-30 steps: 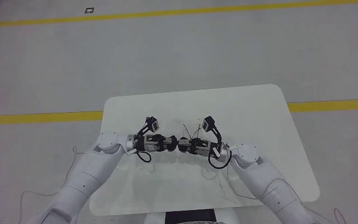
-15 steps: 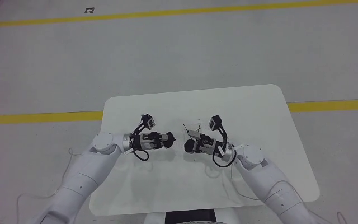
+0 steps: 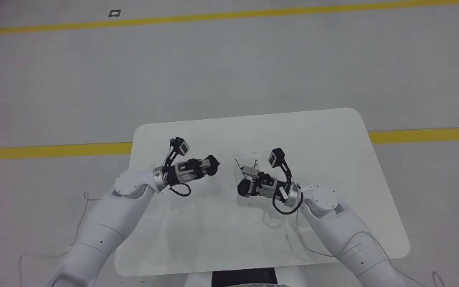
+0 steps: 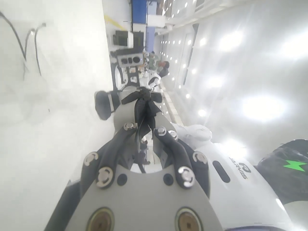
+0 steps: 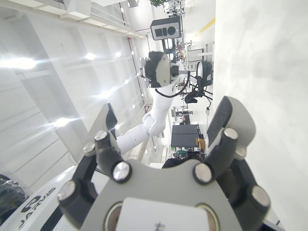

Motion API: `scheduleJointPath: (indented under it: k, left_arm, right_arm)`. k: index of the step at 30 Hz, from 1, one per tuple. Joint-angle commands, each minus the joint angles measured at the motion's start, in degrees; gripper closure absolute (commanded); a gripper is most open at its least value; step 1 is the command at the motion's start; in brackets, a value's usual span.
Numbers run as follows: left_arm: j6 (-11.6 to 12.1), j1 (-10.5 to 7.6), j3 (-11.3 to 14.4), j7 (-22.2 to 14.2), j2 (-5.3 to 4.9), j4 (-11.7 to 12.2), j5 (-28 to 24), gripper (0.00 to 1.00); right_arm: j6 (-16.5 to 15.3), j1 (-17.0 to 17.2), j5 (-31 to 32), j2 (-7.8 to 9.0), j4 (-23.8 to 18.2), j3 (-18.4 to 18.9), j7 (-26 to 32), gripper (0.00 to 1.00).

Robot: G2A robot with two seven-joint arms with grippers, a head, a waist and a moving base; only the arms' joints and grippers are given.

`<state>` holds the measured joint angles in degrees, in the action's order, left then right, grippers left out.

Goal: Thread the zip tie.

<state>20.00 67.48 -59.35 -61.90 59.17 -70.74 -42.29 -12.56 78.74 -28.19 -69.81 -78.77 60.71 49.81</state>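
**A:** Logging largest first: white counter (image 3: 337, 143), both arms over its middle, the two grippers near each other but apart. State of each?

**B:** Left gripper (image 3: 212, 166): fingers pressed together. In the left wrist view a thin dark strip runs up between them. I take it for part of the gripper itself, not a zip tie. Right gripper (image 5: 166, 111): fingers (image 5: 216, 121) spread wide, nothing between them.

**A:** Anything else down there?

**B:** Zip ties (image 3: 246, 166), thin dark strands lying on the counter just beside the right gripper.

**A:** Handling judgement for the zip tie?

**B:** Very light, narrow, springy plastic. It should bend easily across its flat face and resist along its length. It is smooth, so it will likely slide or twist in a loose pinch. Not fragile, though a hard kink would spoil the threading.

**A:** Where to take hold?

**B:** Judgement only: pinch on the flat faces, one grip just behind the head, the other close behind the pointed tip. That keeps the free end short so it does not whip. I cannot tell which end, if either, the left fingers have.

**A:** Writing?

**B:** Maker's lettering on the robot's white body, not transcribed. A green lightning-shaped mark (image 4: 293, 165) sits on a dark part at the edge of the left wrist view. Nothing readable on the tie itself
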Motion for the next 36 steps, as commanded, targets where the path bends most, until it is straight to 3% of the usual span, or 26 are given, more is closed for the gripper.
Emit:
scheduleJointPath:
  k: [1, 7, 9, 13, 17, 23, 26, 28, 36]
  left_arm:
    - [-0.52, 1.51, -3.20, -0.03, -0.11, -1.87, 1.21, 1.00]
    - [-0.52, 6.44, -11.53, 0.81, 0.80, -7.48, 7.46, 1.00]
    - [-0.52, 7.32, -12.76, 0.21, 1.27, -7.95, 7.96, 1.00]
    - [-0.52, 7.32, -12.76, 0.21, 1.27, -7.95, 7.96, 1.00]
    - [-0.52, 7.32, -12.76, 0.21, 1.27, -7.95, 7.96, 1.00]
    - [-0.52, 7.32, -12.76, 0.21, 1.27, -7.95, 7.96, 1.00]
    - [-0.52, 7.32, -12.76, 0.21, 1.27, -7.95, 7.96, 1.00]
    - [-0.52, 7.32, -12.76, 0.21, 1.27, -7.95, 7.96, 1.00]
    - [-0.52, 7.32, -12.76, 0.21, 1.27, -7.95, 7.96, 1.00]
  right_arm:
    - [0.00, 0.00, 0.00, 0.00, 0.00, 0.00, 0.00, 0.00]
    - [0.00, 0.00, 0.00, 0.00, 0.00, 0.00, 0.00, 0.00]
    - [0.00, 0.00, 0.00, 0.00, 0.00, 0.00, 0.00, 0.00]
    - [0.09, -0.05, 0.98, 0.03, -0.20, 0.05, -0.85, 0.00]
    - [3.00, 0.31, 14.91, 0.76, -6.21, 0.28, -7.67, 0.00]
    - [15.56, 1.44, 40.41, 2.01, -19.24, -1.03, -13.39, 0.00]
    - [20.89, 1.33, 50.08, 2.21, -22.67, -2.86, -14.29, 0.00]
    - [21.96, 1.39, 55.38, 2.34, -23.71, -4.19, -14.35, 0.00]
    - [22.16, 1.48, 55.87, 2.34, -23.84, -4.32, -14.57, 0.00]
